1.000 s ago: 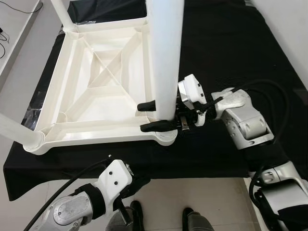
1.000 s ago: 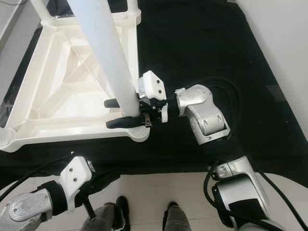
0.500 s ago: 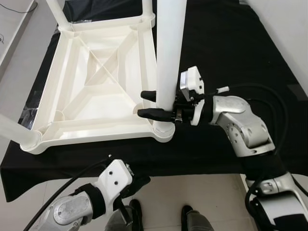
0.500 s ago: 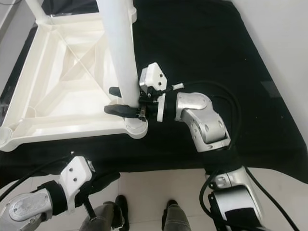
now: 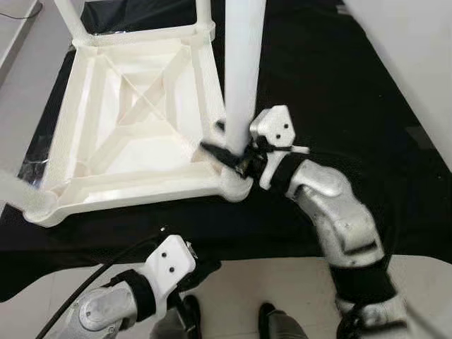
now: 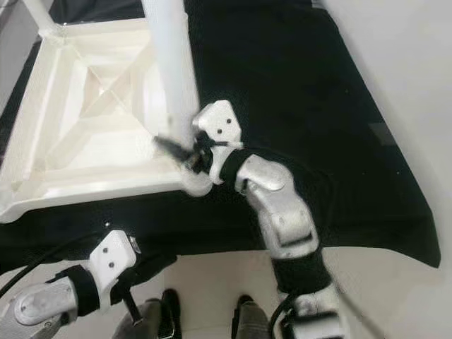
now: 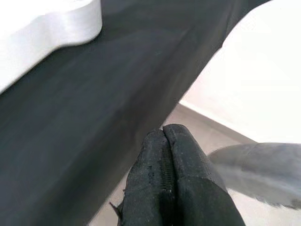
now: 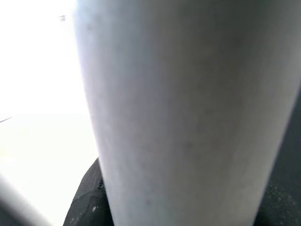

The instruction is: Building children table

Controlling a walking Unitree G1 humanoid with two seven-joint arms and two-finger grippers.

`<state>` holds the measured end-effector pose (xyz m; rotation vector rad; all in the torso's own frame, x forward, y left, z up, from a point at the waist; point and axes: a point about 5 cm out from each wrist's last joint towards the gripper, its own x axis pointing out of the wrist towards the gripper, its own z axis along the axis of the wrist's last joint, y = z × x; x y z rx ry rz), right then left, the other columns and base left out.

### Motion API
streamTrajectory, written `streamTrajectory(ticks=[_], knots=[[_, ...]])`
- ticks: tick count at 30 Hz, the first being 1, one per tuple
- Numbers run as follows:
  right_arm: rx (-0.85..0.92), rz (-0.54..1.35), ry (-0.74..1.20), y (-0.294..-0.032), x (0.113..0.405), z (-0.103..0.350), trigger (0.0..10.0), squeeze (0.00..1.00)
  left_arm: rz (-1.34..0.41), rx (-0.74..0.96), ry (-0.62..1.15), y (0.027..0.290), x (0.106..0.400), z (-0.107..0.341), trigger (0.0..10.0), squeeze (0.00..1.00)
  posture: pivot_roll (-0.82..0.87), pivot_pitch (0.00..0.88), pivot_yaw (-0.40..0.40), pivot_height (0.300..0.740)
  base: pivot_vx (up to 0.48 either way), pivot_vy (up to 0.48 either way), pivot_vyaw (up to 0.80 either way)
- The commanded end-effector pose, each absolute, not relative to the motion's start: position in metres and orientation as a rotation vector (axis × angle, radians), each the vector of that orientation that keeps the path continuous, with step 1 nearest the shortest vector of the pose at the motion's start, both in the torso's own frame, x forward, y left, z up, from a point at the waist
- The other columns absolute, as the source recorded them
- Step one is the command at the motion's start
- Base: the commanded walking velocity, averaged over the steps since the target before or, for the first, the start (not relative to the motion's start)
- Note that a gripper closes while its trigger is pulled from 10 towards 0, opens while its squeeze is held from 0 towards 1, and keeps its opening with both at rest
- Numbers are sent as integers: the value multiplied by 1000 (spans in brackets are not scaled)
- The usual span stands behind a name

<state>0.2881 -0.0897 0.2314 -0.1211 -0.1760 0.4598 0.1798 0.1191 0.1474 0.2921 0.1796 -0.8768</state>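
While the right jaws (image 5: 227,150) are gripping the white leg (image 5: 240,85) low | wrist is now twisting | leg likely seating into upturned table (image 5: 134,106) | left jaws (image 7: 167,188) closed, idle.

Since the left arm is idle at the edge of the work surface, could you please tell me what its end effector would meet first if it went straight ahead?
Most likely the black cloth hanging off the edge; depth is unclear. The left end effector points at it.

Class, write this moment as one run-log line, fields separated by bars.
right gripper: shut on white plastic table leg, near corner socket | upturned white plastic tabletop: on black cloth | left gripper: shut, idle at cloth edge
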Motion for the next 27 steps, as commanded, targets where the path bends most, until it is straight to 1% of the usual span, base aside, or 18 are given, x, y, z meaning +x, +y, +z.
streamTrajectory(ticks=[1, 2, 8, 10, 12, 14, 17, 18, 20, 21, 22, 24, 26, 27], knots=[[-130, 211, 215, -107, 274, 159, 10000, 0, -877, 299, 199, 120, 178, 144, 10000, 0, 91, 328, 59, 740, 0, 0, 0], [-125, 186, 203, -103, 271, 160, 10000, 0, -877, 299, 197, 120, 178, 144, 10000, 0, 93, 328, 60, 740, 0, 0, 0], [-169, 81, 148, -103, 285, 165, 10000, 0, -893, 308, 186, 119, 183, 143, 10000, 0, 91, 304, 61, 740, 0, 0, 0], [-169, 81, 148, -103, 285, 165, 10000, 0, -893, 308, 186, 119, 183, 143, 10000, 0, 91, 304, 61, 740, 0, 0, 0], [-165, 76, 169, -102, 279, 163, 10000, 0, -872, 305, 166, 117, 187, 144, 10000, 0, 79, 296, 52, 740, 0, 0, 0], [-150, 131, 202, -99, 275, 157, 10000, 0, -866, 302, 158, 117, 190, 145, 10000, 0, 74, 292, 53, 740, 0, 0, 0], [-150, 131, 202, -99, 275, 157, 10000, 0, -866, 302, 158, 117, 190, 145, 10000, 0, 74, 292, 53, 740, 0, 0, 0], [-97, 255, 123, -95, 278, 167, 10000, 1000, -865, 302, 145, 116, 195, 145, 10000, 0, 66, 276, 47, 740, 0, 0, 0], [-77, 337, 29, -94, 284, 181, 10000, 1000, -862, 299, 137, 115, 198, 146, 10000, 0, 60, 268, 45, 740, 0, 0, 0], [-77, 337, 29, -94, 284, 181, 10000, 1000, -862, 299, 137, 115, 198, 146, 10000, 0, 60, 268, 45, 740, 0, 0, 0], [-78, 437, -44, -90, 287, 190, 10000, 1000, -860, 298, 132, 114, 200, 146, 10000, 0, 58, 262, 45, 740, 0, 0, 0], [-95, 578, -132, -94, 297, 203, 10000, 1000, -852, 296, 118, 113, 204, 146, 10000, 0, 54, 252, 46, 740, 0, 0, 0], [-88, 635, -151, -96, 300, 207, 10000, 1000, -850, 295, 112, 112, 205, 146, 10000, 0, 54, 252, 46, 740, 0, 0, 0], [-85, 642, -151, -96, 300, 207, 10000, 702, -849, 295, 111, 112, 206, 146, 10000, 0, 54, 252, 46, 740, 0, 0, 0]])
